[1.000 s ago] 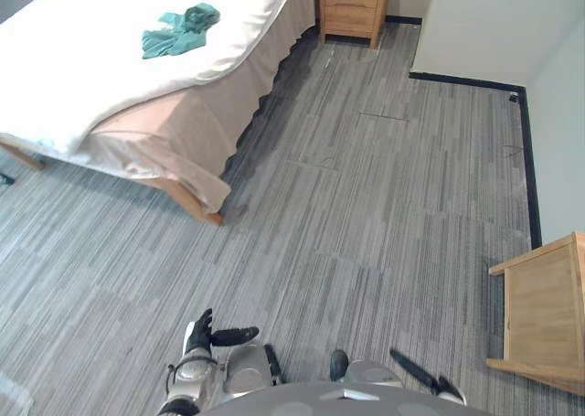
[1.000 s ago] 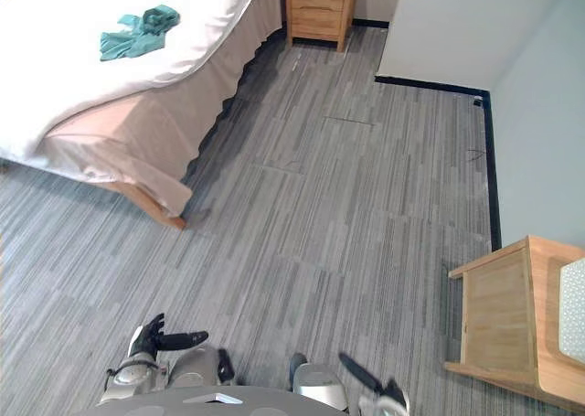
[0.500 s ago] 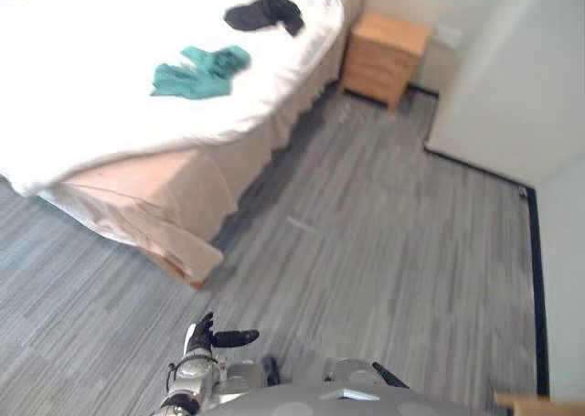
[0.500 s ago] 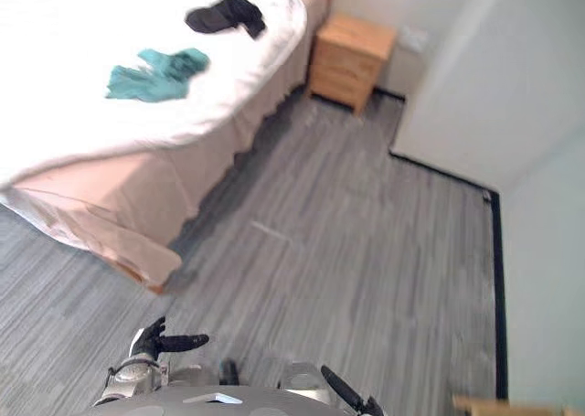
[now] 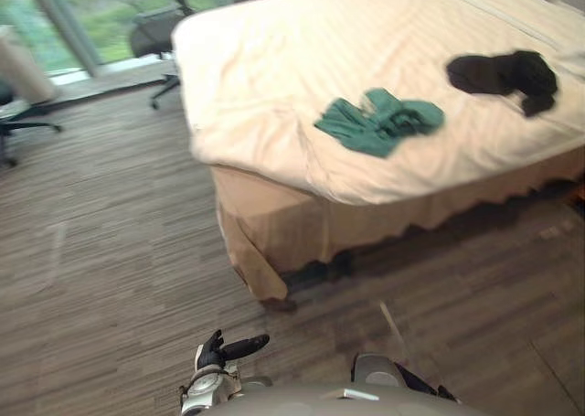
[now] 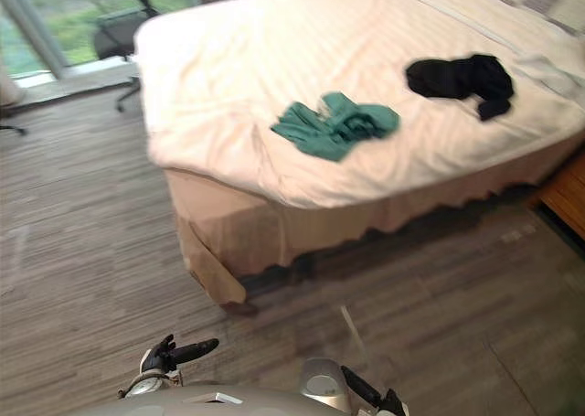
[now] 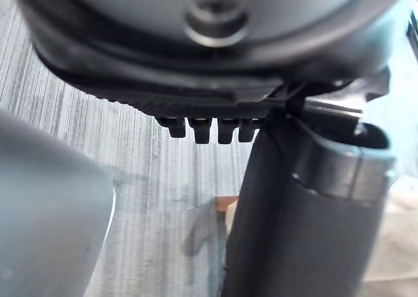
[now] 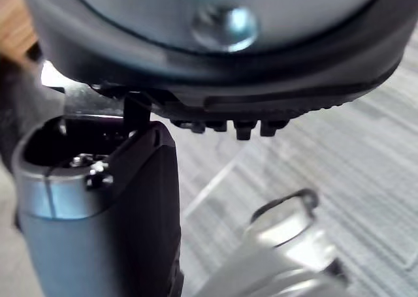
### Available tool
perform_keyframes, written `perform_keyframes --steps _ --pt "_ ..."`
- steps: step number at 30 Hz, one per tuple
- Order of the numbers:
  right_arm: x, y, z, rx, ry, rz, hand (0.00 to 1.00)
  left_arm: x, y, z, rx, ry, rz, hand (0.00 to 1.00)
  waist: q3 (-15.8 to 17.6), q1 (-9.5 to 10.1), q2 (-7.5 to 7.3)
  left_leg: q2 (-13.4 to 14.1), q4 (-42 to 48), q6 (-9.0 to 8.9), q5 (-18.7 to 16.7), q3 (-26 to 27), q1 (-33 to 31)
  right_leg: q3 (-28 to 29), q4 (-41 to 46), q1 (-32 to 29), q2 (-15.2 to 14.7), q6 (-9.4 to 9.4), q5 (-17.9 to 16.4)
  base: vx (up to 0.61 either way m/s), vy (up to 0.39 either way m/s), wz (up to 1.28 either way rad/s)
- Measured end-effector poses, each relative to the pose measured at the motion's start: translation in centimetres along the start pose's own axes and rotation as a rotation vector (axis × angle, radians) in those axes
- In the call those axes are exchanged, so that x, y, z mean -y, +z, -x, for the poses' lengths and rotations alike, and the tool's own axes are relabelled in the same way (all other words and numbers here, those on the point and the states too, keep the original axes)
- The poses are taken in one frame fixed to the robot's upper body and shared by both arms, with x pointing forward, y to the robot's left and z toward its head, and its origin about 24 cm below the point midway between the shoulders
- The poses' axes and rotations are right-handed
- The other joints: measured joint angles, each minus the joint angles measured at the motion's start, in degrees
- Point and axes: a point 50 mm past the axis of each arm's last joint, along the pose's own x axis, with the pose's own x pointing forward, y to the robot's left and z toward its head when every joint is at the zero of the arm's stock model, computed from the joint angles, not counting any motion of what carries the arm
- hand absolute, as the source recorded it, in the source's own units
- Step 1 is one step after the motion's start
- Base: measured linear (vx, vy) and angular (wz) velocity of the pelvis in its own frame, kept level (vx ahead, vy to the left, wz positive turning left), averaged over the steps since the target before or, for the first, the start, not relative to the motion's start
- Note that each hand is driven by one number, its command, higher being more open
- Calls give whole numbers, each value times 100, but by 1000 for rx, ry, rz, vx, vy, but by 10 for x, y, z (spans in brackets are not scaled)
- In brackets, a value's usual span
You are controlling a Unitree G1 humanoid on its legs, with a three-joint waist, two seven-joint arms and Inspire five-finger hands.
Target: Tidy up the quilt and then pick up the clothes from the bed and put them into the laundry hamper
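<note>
We look down on a bed (image 5: 393, 229) that runs from the middle of the scene to the far right. Its near left corner juts toward us, where the beige skirt folds round a wooden foot. A cream quilt (image 5: 274, 59) covers the top and overhangs the near edge; it lies mostly flat, with a few creases close to that corner.

Two garments rest on the quilt. The teal garment (image 5: 379, 122) lies bunched just inside the near edge. The black garment (image 5: 503, 73) lies farther right, apart from the teal one and also close to the near edge.

Open floor (image 5: 110, 233) extends along the bed's left side and along its near side. An office chair (image 5: 155, 32) stands at the far left, beside the bed's far left corner and before a window (image 5: 82, 14).

The left robot hand (image 5: 219, 350) shows low in the near foreground, left of centre, over the floor. Its fingers (image 7: 206, 128) are straight, its thumb stands out to the right, and it holds nothing. The right robot hand (image 6: 364, 390) shows low on the near right, likewise over the floor. Its fingers (image 8: 245, 128) are extended and empty.

Both garments lie well apart from either robot hand, beyond the bed's near edge, with bare floor between.
</note>
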Motion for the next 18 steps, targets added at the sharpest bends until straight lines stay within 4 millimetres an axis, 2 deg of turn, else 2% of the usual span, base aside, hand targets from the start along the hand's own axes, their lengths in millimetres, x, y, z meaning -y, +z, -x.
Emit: perform_keyframes --steps 2,3,4,5,8,10,12,14,15,18 --pt "-8 20 -2 60 28 18 100 1 3 -1 17 -23 -61 100 8 -3 -27 68 -385 43 -11 976 2 -293 -318 395 -108 -17 -8 96 -244 63" --pt "-10 25 -3 80 40 24 100 2 4 -1 18 -29 -75 100 6 -13 -25 12 -648 54 29 1052 2 -333 -364 436 -117 -15 -8 39 -88 33" --pt "-13 31 -3 103 53 29 100 3 4 -1 19 -34 -84 100 3 -12 -17 -68 -1097 113 256 1088 -7 -361 -389 430 -114 -10 -9 25 -11 24" --pt "-17 33 -3 107 75 31 100 3 4 -1 16 -40 -95 100 -9 -24 -13 -160 -1635 14 577 1045 -3 -412 -476 443 -46 38 3 24 14 21" --pt "-20 25 -2 75 81 27 100 -3 8 -3 24 -34 -118 100 -6 -19 -232 -380 -2193 89 861 1010 185 -447 -799 595 -123 117 151 48 29 19" --pt "-17 8 -1 23 72 22 100 -7 9 -4 23 -26 -123 100 37 -18 -342 -549 -2483 127 954 1046 434 -447 -1010 812 -188 158 223 34 98 -2" --pt "-10 -7 2 -18 55 20 100 -9 6 -4 13 -24 -135 100 10 -41 -318 -612 -2619 139 962 1064 582 -441 -1105 922 -221 165 226 26 83 -3" --pt "-7 -14 3 -36 46 17 100 -11 4 -4 6 -23 -135 100 -22 -93 -351 -660 -2745 156 998 1073 655 -440 -1183 973 -243 173 231 31 44 -1" --pt "-4 -17 3 -50 39 14 100 -13 3 -3 -3 -14 -101 100 -18 -148 -344 -680 -2829 167 1039 1075 659 -443 -1186 957 -249 178 234 44 27 0" --pt "-1 -22 4 -68 27 2 100 -20 -5 -3 -47 27 46 100 -13 -148 -340 -681 -2978 158 1103 1082 731 -452 -1201 959 -230 198 246 22 -5 1"
